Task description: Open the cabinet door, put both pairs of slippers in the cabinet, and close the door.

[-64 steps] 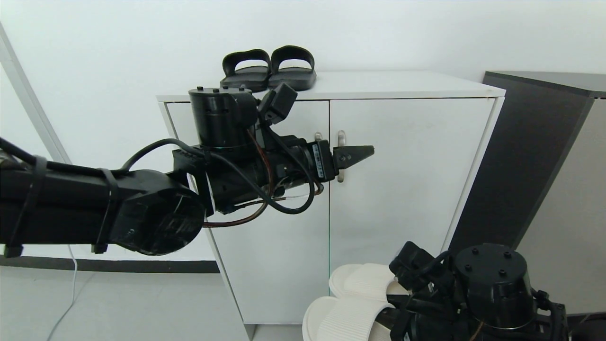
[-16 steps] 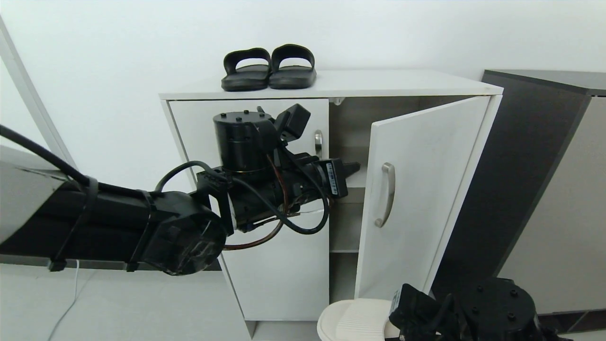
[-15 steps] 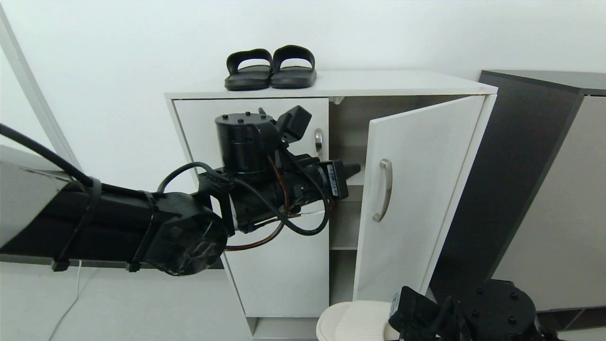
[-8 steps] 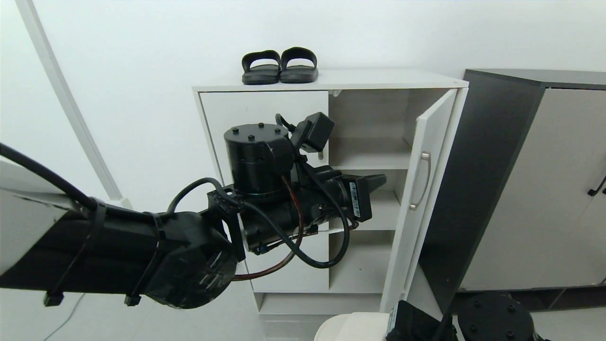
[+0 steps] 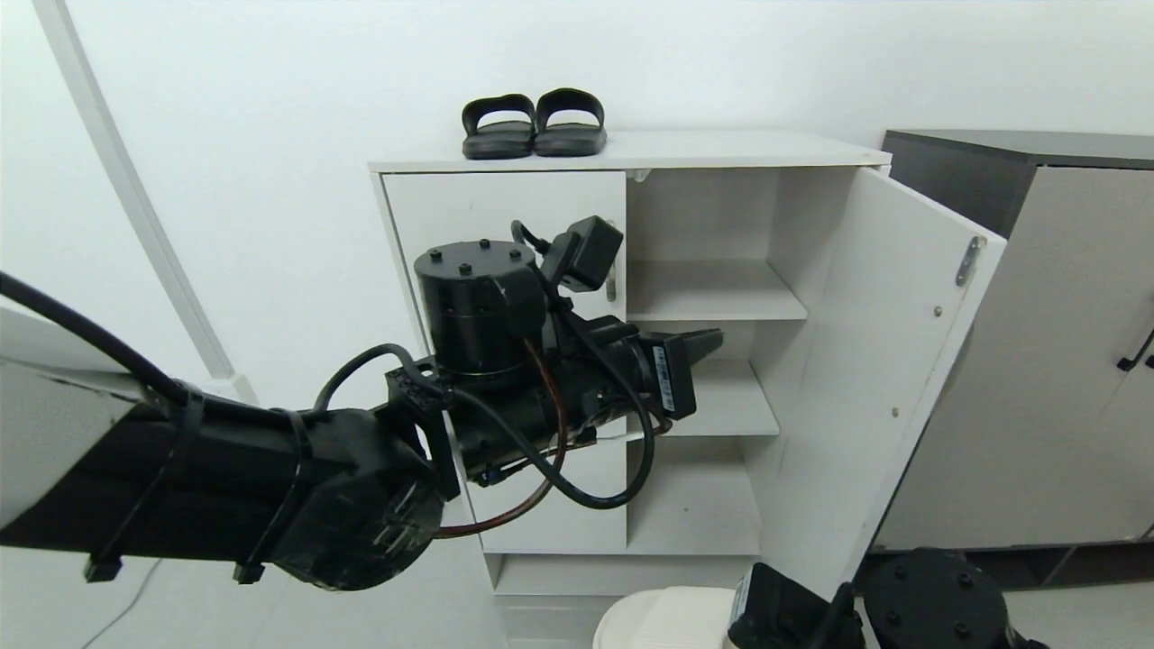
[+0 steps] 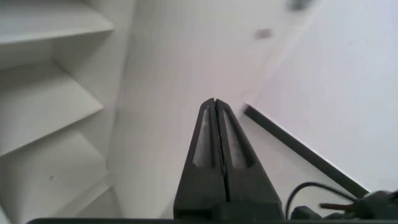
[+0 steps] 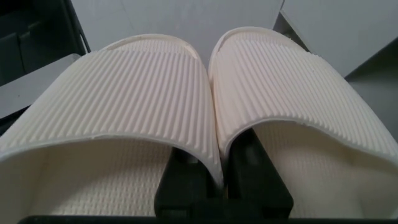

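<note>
Since the earliest frame the right-hand door point(image 5: 888, 379) has swung from shut to wide open, and its inner face with the hinge plates now shows. The head camera has also pulled back.

At the left, the left tool point(image 5: 708, 341) hangs with its fingers pressed together on nothing, just in front of the open compartment. Beside it the left door of the cabinet point(image 5: 505, 207) is shut. The black slippers point(image 5: 532, 126) sit as a pair on the cabinet top above that door.

To the right, the upper shelf point(image 5: 712, 306), middle shelf point(image 5: 726, 415) and cabinet bottom point(image 5: 694, 527) are exposed. Low down, the right tool point(image 7: 221, 186) clamps the white slippers point(image 7: 205, 106) by their touching inner edges, below and in front of the opening.

Opening looks done, so loading the white pair is likely next. It would go best if the left arm draws back out of the opening first. The right arm can then lift the pair level and slide it toe-first onto a shelf, staying off the shelf lip and the door edge. Both soles hang from one pinch, so a tilt could let one slip.

The shelves and top are flat white board. A plain white wall point(image 5: 225, 135) stands behind, and a grey cabinet point(image 5: 1055, 361) stands close by the open door.
</note>
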Available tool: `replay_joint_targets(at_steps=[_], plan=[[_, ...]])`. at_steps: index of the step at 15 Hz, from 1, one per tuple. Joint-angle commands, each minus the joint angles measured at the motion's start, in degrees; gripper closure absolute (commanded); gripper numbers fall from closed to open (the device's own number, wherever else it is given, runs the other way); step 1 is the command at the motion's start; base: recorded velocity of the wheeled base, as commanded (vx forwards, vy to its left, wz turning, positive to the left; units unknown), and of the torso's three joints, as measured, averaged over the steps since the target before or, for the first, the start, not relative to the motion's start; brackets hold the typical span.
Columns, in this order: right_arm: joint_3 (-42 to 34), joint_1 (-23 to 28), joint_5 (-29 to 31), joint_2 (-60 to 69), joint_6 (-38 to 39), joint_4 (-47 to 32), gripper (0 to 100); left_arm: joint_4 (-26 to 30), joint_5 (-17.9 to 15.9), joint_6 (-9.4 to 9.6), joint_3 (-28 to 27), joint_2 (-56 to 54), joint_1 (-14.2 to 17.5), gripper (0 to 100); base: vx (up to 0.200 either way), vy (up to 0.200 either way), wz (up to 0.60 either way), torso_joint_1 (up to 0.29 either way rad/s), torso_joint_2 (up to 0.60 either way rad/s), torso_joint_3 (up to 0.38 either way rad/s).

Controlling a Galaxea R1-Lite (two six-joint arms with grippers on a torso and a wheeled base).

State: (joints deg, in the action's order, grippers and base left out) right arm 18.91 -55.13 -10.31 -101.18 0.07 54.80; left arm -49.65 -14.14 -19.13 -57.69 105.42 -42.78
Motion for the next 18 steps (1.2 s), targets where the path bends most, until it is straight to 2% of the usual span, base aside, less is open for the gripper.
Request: replay_joint_targets(at_steps=[1, 2, 3, 4, 6, 7, 8, 9, 10, 11, 14, 15, 17, 18], plan=[[2.7, 2.7, 2.0, -2.8, 0.7, 0.0, 100, -0.2, 1.3, 0.05, 1.3, -3.3, 1.8, 100, 0.000, 0.000, 0.00, 0.000, 0.00, 0.000], [4.8, 4.3, 6.3, -4.6, 2.3, 0.0, 100, 0.7, 4.5, 0.05, 2.1, -6.3, 3.1, 100, 0.000, 0.000, 0.00, 0.000, 0.00, 0.000], [8.3, 5.2, 13.8, -7.2, 5.9, 0.0, 100, 3.5, 10.1, 0.05, 4.4, -12.2, 4.3, 100, 0.000, 0.000, 0.00, 0.000, 0.00, 0.000], [10.4, 5.6, 19.4, -9.2, 7.5, 0.0, 100, 7.2, 13.2, 0.14, 6.7, -17.4, 5.3, 100, 0.000, 0.000, 0.00, 0.000, 0.00, 0.000], [15.2, 8.1, 28.3, -13.3, 7.9, 0.0, 100, 17.9, 18.1, 2.60, 11.7, -30.0, 6.0, 100, 0.000, 0.000, 0.00, 0.000, 0.00, 0.000], [18.0, 9.2, 31.9, -15.1, 8.0, 0.0, 100, 23.6, 21.6, 3.57, 13.5, -36.1, 6.6, 100, 0.000, 0.000, 0.00, 0.000, 0.00, 0.000], [20.1, 10.2, 34.7, -16.7, 8.3, 0.0, 100, 29.3, 26.5, 4.71, 16.2, -42.1, 7.5, 100, 0.000, 0.000, 0.00, 0.000, 0.00, 0.000], [21.2, 10.8, 36.4, -17.6, 8.4, 0.0, 100, 32.1, 28.4, 5.59, 18.5, -46.4, 9.8, 100, 0.000, 0.000, 0.00, 0.000, 0.00, 0.000], [22.4, 11.4, 39.2, -18.2, 8.4, 0.0, 100, 35.3, 29.1, 7.70, 22.6, -53.5, 16.8, 100, 0.000, 0.000, 0.00, 0.000, 0.00, 0.000], [22.7, 11.7, 39.9, -18.0, 8.4, 0.0, 100, 36.1, 30.5, 7.96, 26.3, -59.1, 21.6, 100, 0.000, 0.000, 0.00, 0.000, 0.00, 0.000], [22.8, 11.7, 40.0, -18.1, 8.2, 0.0, 100, 36.4, 39.4, 8.58, 37.1, -74.7, 30.2, 100, 0.000, 0.000, 0.00, 0.000, 0.00, 0.000], [22.8, 11.7, 40.0, -18.2, 8.2, 0.0, 100, 36.4, 40.4, 8.76, 40.9, -78.8, 31.8, 100, 0.000, 0.000, 0.00, 0.000, 0.00, 0.000], [22.8, 11.8, 40.1, -18.2, 8.0, 0.0, 100, 36.4, 41.0, 11.57, 49.2, -87.8, 37.0, 100, 0.000, 0.000, 0.00, 0.000, 0.00, 0.000], [22.9, 11.8, 40.2, -18.1, 8.0, 0.0, 100, 36.5, 40.9, 11.83, 51.4, -91.0, 39.7, 100, 0.000, 0.000, 0.00, 0.000, 0.00, 0.000]])
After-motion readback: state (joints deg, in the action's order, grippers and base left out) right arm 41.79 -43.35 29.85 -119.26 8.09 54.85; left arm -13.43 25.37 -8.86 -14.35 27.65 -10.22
